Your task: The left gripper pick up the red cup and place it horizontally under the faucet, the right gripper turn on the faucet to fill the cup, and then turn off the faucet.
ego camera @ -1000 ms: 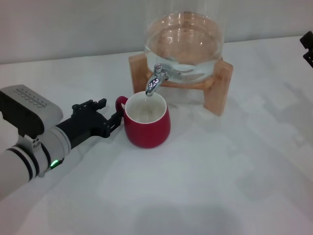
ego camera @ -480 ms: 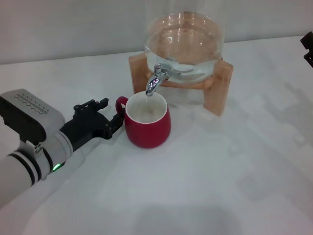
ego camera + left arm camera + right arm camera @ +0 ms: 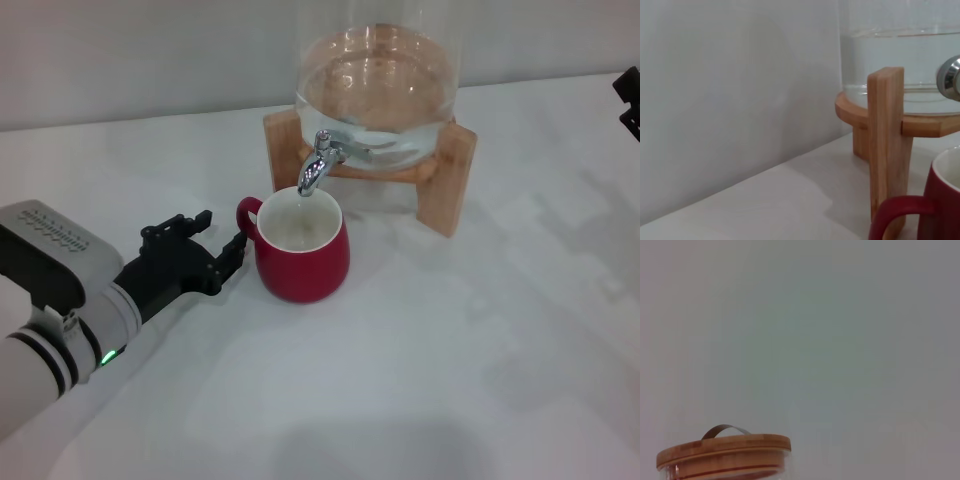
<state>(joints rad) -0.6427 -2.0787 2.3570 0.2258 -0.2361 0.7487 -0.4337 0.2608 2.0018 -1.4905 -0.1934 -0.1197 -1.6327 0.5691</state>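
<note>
The cup [image 3: 300, 248] stands upright under the faucet [image 3: 318, 163]. The left hand [image 3: 208, 240], fingers spread, sits just beside its handle, apart. The right hand [image 3: 629, 100] shows only at the edge; its state cannot be told.

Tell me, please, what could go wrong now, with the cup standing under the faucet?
1. The open left hand sits close beside the red cup, near its handle; a careless move could nudge the cup from under the faucet.
2. The right hand is far off, so its reach for the lever could bump the glass jar.

Head looks down; left wrist low, right raised (sharing jar [image 3: 378, 75]).
</note>
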